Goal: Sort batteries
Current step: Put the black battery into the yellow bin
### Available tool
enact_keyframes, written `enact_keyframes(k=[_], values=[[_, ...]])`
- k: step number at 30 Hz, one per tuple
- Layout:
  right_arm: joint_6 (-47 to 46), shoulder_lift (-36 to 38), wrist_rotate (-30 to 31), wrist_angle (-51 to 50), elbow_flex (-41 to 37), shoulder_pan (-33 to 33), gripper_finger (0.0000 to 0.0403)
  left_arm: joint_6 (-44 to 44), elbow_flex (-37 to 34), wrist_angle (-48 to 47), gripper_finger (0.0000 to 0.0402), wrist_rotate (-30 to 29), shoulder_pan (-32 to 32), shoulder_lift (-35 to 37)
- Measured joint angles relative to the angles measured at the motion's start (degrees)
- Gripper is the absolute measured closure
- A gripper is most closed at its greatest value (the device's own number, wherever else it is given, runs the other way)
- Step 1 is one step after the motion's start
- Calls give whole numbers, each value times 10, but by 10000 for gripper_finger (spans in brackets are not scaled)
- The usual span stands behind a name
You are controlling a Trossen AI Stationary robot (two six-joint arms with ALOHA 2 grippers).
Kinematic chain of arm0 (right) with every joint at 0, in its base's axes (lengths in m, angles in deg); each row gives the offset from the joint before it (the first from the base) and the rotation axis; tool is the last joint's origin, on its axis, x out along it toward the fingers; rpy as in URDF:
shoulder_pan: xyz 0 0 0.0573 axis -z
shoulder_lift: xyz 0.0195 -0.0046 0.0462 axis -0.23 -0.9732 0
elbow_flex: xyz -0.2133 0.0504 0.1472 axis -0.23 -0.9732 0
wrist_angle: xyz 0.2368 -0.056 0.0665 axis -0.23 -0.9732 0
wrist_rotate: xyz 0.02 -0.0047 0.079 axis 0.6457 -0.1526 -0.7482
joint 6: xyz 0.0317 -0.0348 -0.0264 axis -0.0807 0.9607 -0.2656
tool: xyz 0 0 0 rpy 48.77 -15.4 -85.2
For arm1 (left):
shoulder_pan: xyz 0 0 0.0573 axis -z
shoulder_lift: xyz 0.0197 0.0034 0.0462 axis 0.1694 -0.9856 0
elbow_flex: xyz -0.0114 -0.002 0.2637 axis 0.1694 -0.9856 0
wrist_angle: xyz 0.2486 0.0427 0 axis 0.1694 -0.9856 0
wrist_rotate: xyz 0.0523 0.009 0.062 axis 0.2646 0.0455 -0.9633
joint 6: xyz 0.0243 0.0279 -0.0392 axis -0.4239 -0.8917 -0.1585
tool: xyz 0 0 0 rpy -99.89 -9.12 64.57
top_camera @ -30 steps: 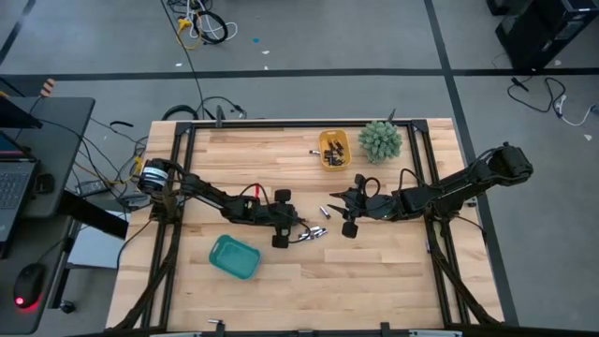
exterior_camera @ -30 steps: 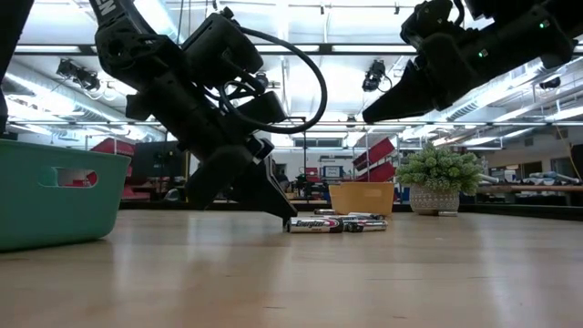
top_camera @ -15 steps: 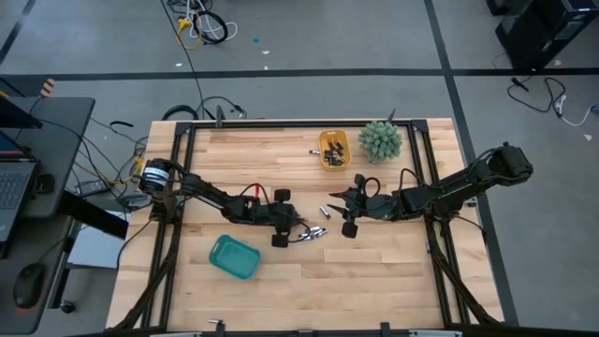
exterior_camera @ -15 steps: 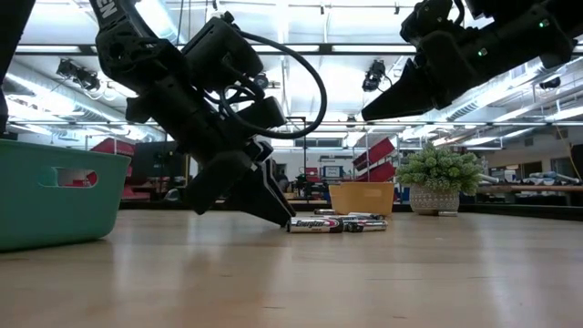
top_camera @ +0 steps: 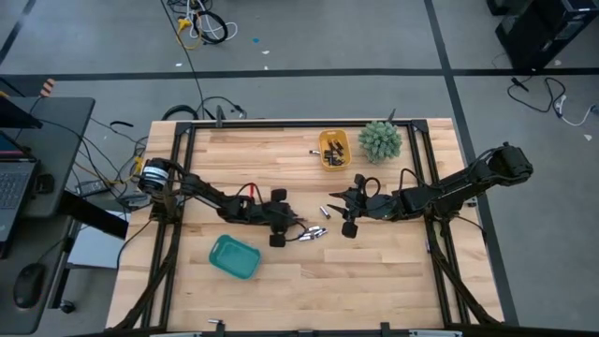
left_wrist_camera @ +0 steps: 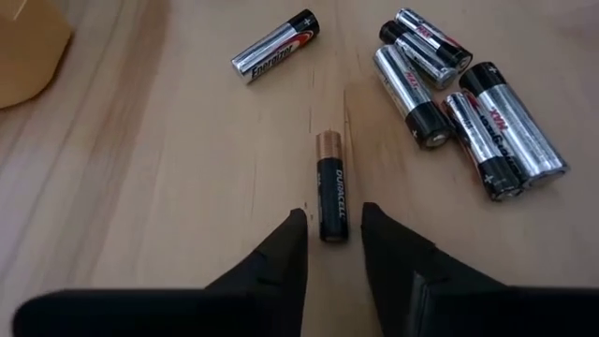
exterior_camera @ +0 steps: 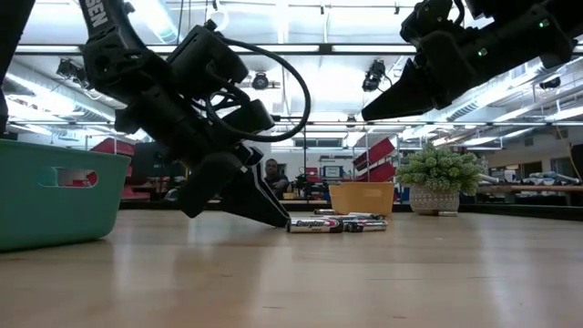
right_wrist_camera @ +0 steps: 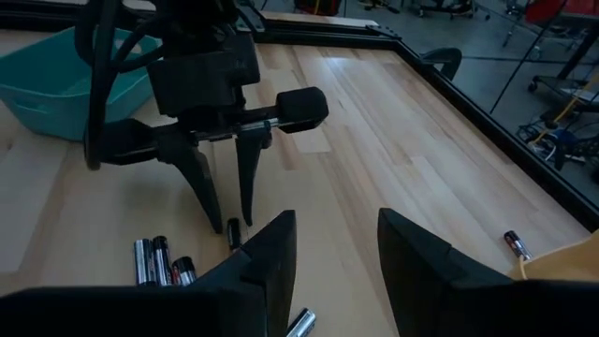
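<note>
From above, loose batteries [top_camera: 316, 232] lie mid-table between the left gripper [top_camera: 292, 230] and the right gripper [top_camera: 343, 213]. The yellow tray [top_camera: 333, 150] at the far edge already holds some; the teal bin [top_camera: 234, 256] looks empty, so most sorting remains. The low view adds that the right gripper hangs well above the table. The left wrist view alone shows spread fingers [left_wrist_camera: 281, 255] flanking a black Duracell cell [left_wrist_camera: 332, 198], not pinching it. The right wrist view shows its own fingers [right_wrist_camera: 267, 257] apart, holding nothing.

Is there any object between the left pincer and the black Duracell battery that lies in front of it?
No. The left pincer is open with its fingertips on both sides of the Duracell battery; only bare table lies around it. The Energizer batteries lie apart.
</note>
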Motion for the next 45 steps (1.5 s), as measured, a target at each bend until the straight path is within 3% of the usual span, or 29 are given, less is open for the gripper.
enact_keyframes(k=[12, 35, 45], values=[[-1, 0, 0, 0, 0, 0, 266, 5, -27, 34, 395, -2, 0, 0], [0, 0, 0, 0, 0, 0, 266, 6, -28, 66, 401, 0, -1, 0], [5, 0, 0, 6, 0, 3, 266, -20, -27, 76, 401, -12, -1, 53]])
